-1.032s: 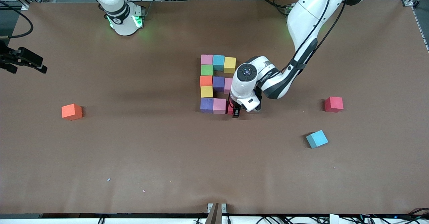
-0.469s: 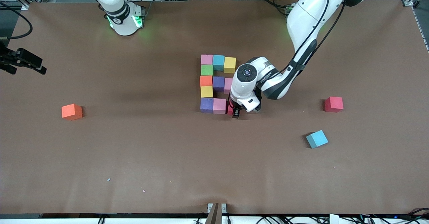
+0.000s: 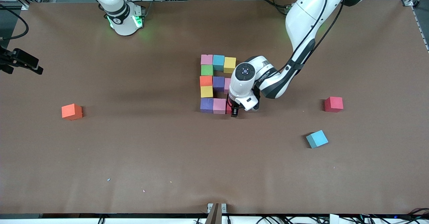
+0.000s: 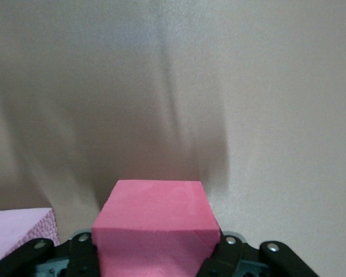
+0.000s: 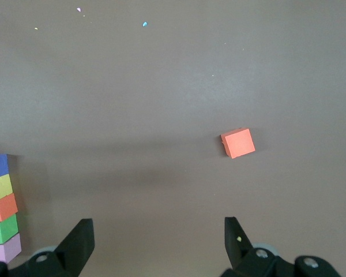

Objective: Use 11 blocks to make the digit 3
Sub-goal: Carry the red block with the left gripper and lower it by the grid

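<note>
**Red block being held at the nearest row of the block figure**

Left gripper (image 3: 234, 111): being kept low at the table, at the end of the nearest row of the figure that points toward the left arm's end; its fingers are being pressed together on a red block (image 4: 154, 228), seen clamped between them in the left wrist view. In the front view only a sliver of this block (image 3: 229, 108) is being shown, just beside the pink block (image 3: 219, 105); whether the two are touching cannot be told.

Right gripper (image 5: 158, 242): being held with its fingers wide apart and nothing between them, up above the table toward the right arm's end; the arm is waiting.

Block figure, middle of the table:
- Farthest row: pink (image 3: 206, 59), teal-blue (image 3: 218, 62), yellow (image 3: 230, 64), being kept side by side.
- Column toward the right arm's end: green (image 3: 206, 70), orange (image 3: 205, 80), yellow (image 3: 206, 91).
- Middle row: purple (image 3: 218, 82) and a pink one (image 3: 227, 85), the latter being partly hidden by the left arm.
- Nearest row: purple (image 3: 206, 105), then the pink block.

Loose blocks, well apart from the figure: orange (image 3: 71, 111) toward the right arm's end; red (image 3: 333, 104) and teal-blue (image 3: 316, 138) toward the left arm's end, the teal-blue one lying nearer to the camera and turned askew
</note>
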{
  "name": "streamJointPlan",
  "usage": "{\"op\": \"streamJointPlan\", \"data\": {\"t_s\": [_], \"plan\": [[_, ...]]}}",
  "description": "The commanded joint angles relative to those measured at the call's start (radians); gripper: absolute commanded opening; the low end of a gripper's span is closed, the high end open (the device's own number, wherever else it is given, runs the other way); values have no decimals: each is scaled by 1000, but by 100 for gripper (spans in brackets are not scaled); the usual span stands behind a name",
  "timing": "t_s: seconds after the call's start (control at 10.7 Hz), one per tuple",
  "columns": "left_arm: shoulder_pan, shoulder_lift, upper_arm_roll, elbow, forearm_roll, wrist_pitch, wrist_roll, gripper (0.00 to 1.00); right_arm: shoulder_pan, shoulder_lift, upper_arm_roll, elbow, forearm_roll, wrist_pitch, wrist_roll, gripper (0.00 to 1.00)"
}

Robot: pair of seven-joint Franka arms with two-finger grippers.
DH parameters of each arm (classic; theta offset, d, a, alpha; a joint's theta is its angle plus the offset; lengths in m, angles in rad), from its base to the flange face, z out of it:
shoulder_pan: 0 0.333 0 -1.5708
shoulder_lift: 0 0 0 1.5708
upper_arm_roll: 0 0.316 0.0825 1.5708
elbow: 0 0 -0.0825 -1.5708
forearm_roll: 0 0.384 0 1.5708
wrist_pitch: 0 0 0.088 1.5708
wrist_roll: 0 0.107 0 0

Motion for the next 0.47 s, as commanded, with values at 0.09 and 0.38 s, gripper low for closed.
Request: {"op": "streamJointPlan", "data": {"t_s": [0.09,0.38], "plan": [[-10,7,5,4,20,11,-28,16,-22,-7,13,-6,19,-5,6,100],[-5,7,5,13,14,11,-28,24,-22,-7,13,-6,19,-5,6,100]]}}
